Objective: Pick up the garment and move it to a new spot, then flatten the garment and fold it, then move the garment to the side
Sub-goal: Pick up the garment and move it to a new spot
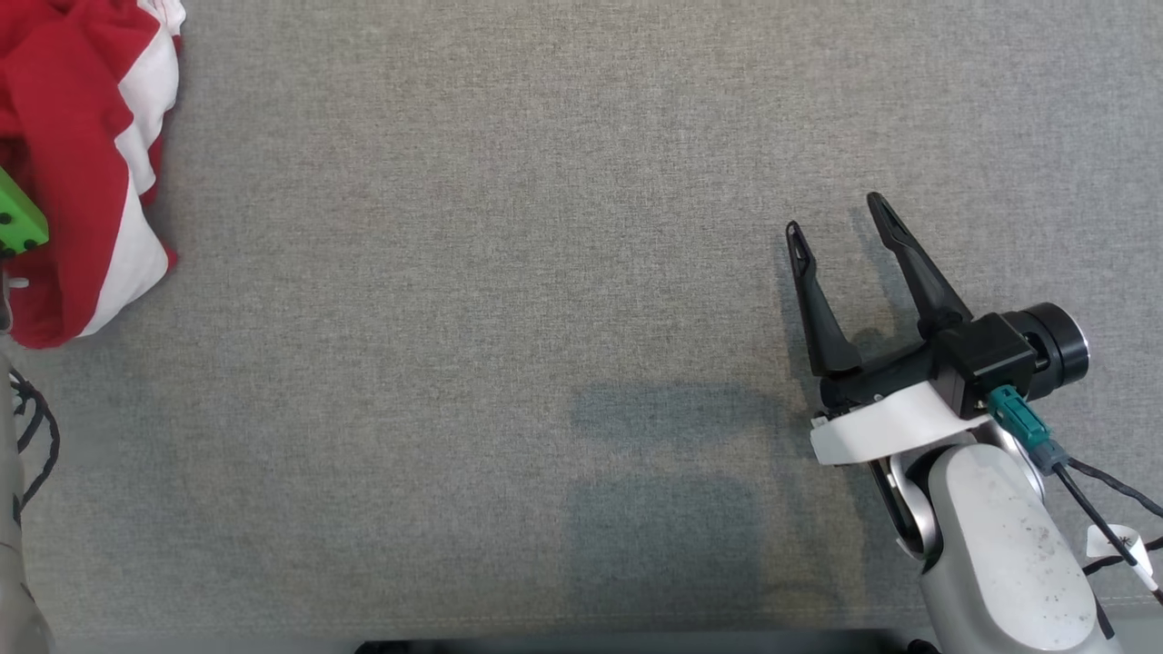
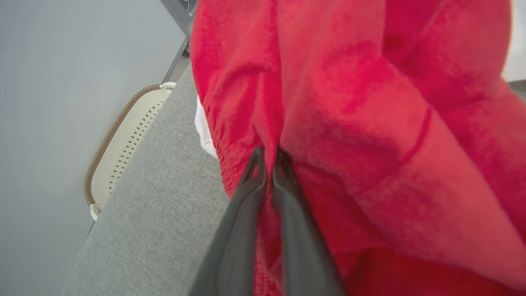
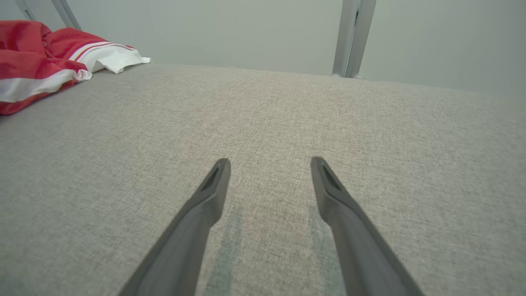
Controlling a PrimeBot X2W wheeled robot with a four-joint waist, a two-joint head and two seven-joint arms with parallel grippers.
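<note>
Left pincer (image 2: pixel 269 158) nips garment (image 2: pixel 370 123); grey fabric surface (image 1: pixel 545 272).

You have a broad grey fabric desk (image 1: pixel 509 272), its middle and near side open for passing. At the far left corner a heaped red and white garment (image 1: pixel 82 173) blocks the way. At lower right the right gripper (image 1: pixel 836 213) takes up room, jaws spread. Metal posts (image 3: pixel 353 37) stand beyond one edge, and a pale basket (image 2: pixel 123 139) lies beside the desk near the garment.
</note>
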